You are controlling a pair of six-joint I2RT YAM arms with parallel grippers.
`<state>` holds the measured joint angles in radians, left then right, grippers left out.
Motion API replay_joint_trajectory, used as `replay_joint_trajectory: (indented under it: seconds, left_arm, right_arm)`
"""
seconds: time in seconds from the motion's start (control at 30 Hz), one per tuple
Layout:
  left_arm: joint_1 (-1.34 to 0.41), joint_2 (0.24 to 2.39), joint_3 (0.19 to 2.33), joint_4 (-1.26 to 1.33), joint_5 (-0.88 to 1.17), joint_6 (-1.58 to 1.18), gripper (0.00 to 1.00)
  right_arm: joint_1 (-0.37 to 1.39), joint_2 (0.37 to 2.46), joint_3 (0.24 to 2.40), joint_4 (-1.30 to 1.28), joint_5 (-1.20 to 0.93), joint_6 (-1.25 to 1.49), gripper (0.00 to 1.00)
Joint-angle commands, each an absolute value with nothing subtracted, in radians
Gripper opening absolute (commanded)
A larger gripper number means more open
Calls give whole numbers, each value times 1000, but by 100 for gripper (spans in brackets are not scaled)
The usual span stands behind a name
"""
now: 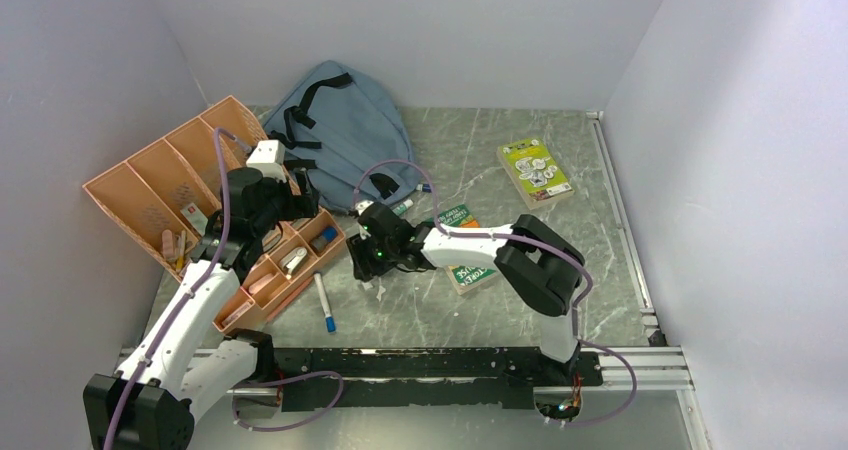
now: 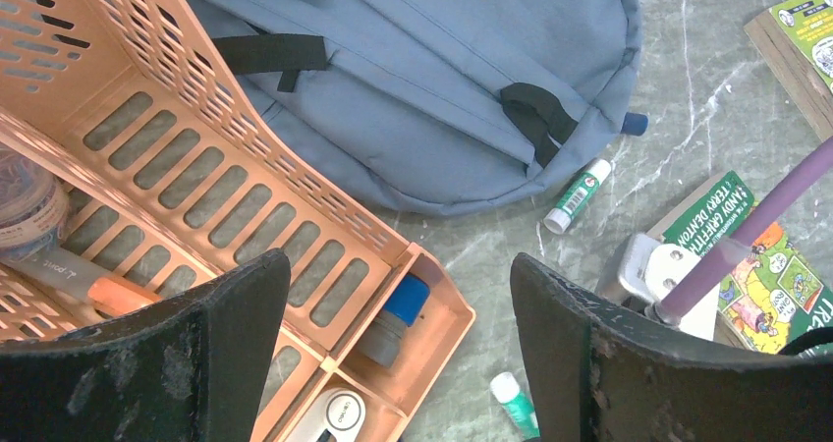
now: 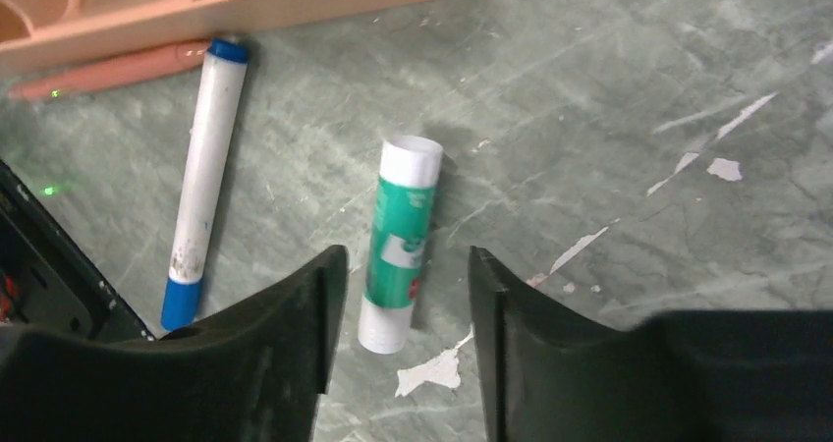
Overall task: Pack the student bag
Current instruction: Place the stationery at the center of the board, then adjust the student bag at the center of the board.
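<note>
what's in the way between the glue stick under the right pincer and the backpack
Nothing visible blocks it. The glue stick lies flat on the table under the open right pincer; toward the backpack there is bare table and a second glue stick by its near edge. The tray corner sits aside.

1. Green book (image 2: 712,206), right of the student bag (image 2: 422,79): "TERRY DENTON" and "ANDY GRIFFITHS" on the cover, and large letters "TR" cut by the frame edge.
2. Glue stick (image 2: 578,195) just below the bag: label print is unreadable.

white links (image 1: 185,310), black joints (image 1: 540,270), looping purple cables (image 1: 222,182) and scuffed black claw fingers (image 2: 629,363).
</note>
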<state>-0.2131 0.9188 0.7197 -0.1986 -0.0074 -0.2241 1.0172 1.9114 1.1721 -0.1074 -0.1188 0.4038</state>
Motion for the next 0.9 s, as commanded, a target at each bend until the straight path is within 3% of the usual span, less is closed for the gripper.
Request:
replay_joint_trajectory:
  seconds: [0.0, 0.17, 0.53, 0.87]
  left_arm:
    - [-216, 922, 729, -173, 2, -213, 87]
    - [-216, 920, 729, -172, 2, -212, 87]
    - [-216, 922, 726, -174, 3, -218, 87]
    - [-216, 928, 726, -159, 20, -216, 87]
  right_arm:
    - [1007, 1930, 1199, -71, -70, 454, 57]
    - [1008, 1897, 1233, -130, -6, 438, 65]
    - [900, 1720, 1250, -189, 395, 416, 88]
    - [598, 1833, 1335, -137, 154, 458, 95]
